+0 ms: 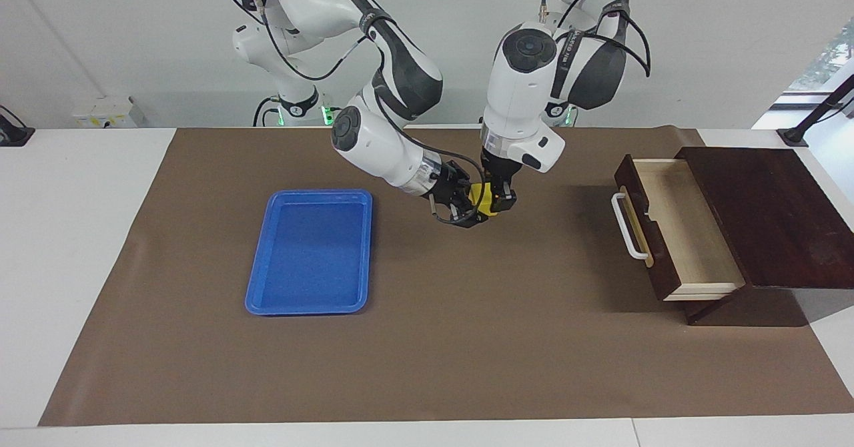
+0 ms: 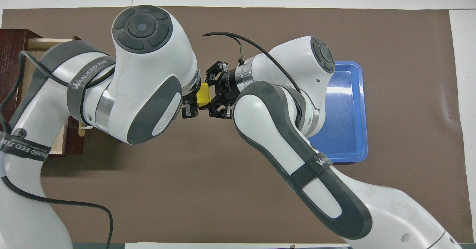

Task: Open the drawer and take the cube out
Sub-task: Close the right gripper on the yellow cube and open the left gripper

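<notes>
Yellow is what you look for first: the cube is up in the air over the bare middle of the brown mat, between the drawer and the blue tray, caught between both grippers at once. The left gripper comes straight down on it from above and its fingers are closed on the cube's sides. The right gripper reaches in sideways from the tray's end; its fingers sit around the cube's other faces, but you cannot tell from either view whether they are already pressing or only bracketing it. In the overhead view the cube shows as a small patch wedged between the two wrists.

The drawer stands pulled out of its dark wooden box at the left arm's end of the table, white handle toward the middle, and its pale interior looks empty. So opening and taking out are done; by my reading, you are in the middle of a hand-over from left to right.

The next move calls for a steady hold by the right fingers while the left ones let go, then a clean upward retreat of the left gripper so it doesn't drag the block. The blue tray, at the right arm's end, seems the likely place to set it.
</notes>
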Tool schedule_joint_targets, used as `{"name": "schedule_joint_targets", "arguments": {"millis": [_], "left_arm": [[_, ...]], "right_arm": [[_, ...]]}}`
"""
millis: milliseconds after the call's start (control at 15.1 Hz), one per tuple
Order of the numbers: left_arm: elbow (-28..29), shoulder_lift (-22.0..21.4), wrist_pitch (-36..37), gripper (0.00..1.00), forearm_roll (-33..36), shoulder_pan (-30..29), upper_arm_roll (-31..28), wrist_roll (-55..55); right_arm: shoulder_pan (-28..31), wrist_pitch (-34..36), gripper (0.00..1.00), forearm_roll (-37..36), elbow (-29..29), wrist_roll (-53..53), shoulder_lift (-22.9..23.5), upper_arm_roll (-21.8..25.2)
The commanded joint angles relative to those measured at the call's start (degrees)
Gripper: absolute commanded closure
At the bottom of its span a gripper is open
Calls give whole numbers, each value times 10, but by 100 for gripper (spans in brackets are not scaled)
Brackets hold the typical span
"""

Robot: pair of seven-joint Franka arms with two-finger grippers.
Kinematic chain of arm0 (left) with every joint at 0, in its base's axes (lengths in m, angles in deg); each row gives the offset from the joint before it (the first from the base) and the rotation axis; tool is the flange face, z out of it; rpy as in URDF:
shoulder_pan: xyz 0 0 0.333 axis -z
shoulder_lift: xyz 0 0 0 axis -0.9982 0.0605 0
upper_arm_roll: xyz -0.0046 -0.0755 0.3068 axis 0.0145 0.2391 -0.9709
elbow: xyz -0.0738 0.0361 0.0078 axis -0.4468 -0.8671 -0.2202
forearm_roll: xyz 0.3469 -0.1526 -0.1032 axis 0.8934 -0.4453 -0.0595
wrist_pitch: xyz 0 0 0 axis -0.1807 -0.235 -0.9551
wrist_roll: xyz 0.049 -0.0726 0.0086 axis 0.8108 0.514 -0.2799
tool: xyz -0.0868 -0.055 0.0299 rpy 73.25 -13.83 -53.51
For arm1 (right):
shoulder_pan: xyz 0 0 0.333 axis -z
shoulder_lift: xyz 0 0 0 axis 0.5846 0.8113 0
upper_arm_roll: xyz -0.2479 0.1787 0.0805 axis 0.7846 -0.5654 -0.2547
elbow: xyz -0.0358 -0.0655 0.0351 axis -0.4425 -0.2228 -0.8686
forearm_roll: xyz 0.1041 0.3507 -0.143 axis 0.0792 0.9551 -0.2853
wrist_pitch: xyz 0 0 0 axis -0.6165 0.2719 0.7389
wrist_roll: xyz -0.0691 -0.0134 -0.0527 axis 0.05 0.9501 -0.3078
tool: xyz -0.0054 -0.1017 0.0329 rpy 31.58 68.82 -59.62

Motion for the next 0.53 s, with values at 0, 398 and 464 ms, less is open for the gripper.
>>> {"name": "schedule_joint_targets", "arguments": {"millis": [0, 398, 464], "left_arm": [[14, -11, -16, 100, -1, 6, -9, -12], [11, -11, -21, 0, -13, -3, -11, -19], [14, -12, -18, 0, -13, -6, -11, -30]], "right_arm": [[21, 29, 100, -5, 18, -8, 7, -6], [21, 32, 100, -5, 20, -8, 7, -6], [22, 34, 100, -5, 20, -8, 7, -5]]}}
